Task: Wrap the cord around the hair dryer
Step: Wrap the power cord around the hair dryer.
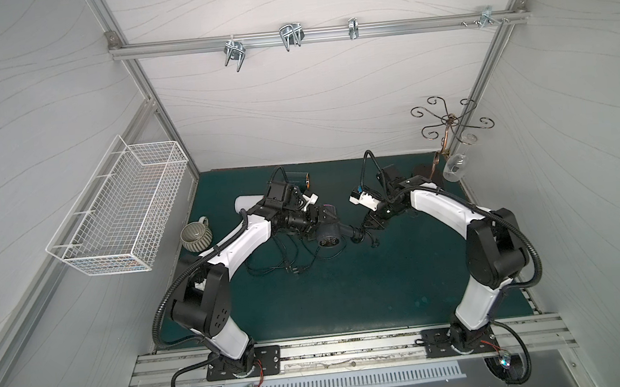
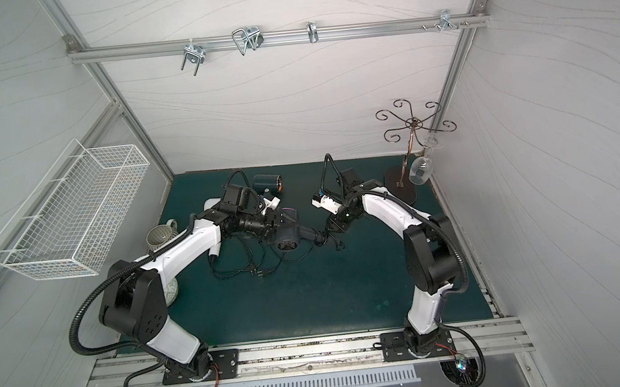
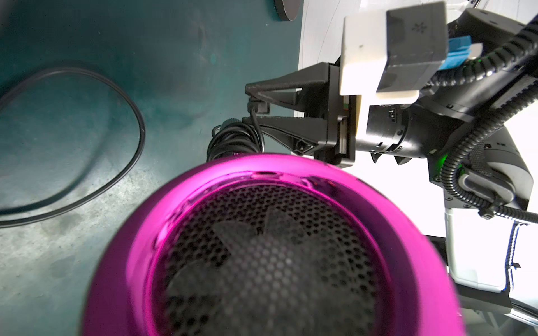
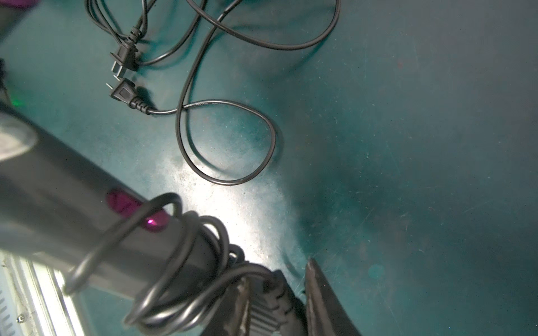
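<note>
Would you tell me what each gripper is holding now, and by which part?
The left gripper holds the hair dryer by its barrel. The right gripper holds the cord by its plug end, near the end of the handle.

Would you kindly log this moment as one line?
left end effector: holds hair dryer | right end effector: holds cord | wrap: partial

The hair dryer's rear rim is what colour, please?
The rim is glossy magenta; left wrist view best.

From centre, we find bare tabletop (image 1: 348,294) toward 6 o'clock. The hair dryer (image 1: 328,235) fills the centre, with loose cord (image 4: 125,56) sprawling toward 8. Mug (image 1: 196,237) blocks 9, glass stand (image 2: 402,190) crowds 2.
</note>
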### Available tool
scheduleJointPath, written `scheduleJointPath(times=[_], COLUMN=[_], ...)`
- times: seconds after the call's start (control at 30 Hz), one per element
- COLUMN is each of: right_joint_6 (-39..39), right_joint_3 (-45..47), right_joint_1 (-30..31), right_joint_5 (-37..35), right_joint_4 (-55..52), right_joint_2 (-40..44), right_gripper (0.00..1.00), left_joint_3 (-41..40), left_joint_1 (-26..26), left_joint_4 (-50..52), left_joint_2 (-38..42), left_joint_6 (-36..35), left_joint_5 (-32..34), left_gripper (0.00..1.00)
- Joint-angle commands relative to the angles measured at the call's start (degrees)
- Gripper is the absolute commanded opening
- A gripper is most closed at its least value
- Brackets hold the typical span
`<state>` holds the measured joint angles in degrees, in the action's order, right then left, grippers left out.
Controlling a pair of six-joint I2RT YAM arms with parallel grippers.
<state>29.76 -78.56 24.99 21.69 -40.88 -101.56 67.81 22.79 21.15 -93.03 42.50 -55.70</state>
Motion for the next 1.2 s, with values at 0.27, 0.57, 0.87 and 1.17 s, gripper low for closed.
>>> scheduleJointPath(times=[0.27, 0.57, 0.87, 1.17], right_joint_6=[0.6, 0.6, 0.1, -1.2], right_joint_3=[-2.1, -2.1, -3.3, -4.1], right_joint_1=[0.1, -1.9, -3.6, -5.7], right_joint_5=[1.5, 1.5, 1.1, 1.1], right_joint_4=[-0.4, -1.4, -2.6, -3.3], right_joint_2=[-4.3, -4.8, -5.8, -8.0], right_gripper=[0.54, 0.59, 0.60, 0.60], left_joint_3=[0.9, -2.5, -4.9, -7.7], left_joint_1=[1.4, 1.0, 0.5, 0.2], left_joint_4=[-9.2, -17.4, -25.8, -32.9], left_joint_2=[-1.5, -3.9, -5.3, -5.6], left_joint_6=[6.8, 15.4, 23.8, 30.5], left_joint_5=[-8.6, -9.1, -8.5, -7.2], left_gripper=[0.00, 0.00, 0.00, 0.00])
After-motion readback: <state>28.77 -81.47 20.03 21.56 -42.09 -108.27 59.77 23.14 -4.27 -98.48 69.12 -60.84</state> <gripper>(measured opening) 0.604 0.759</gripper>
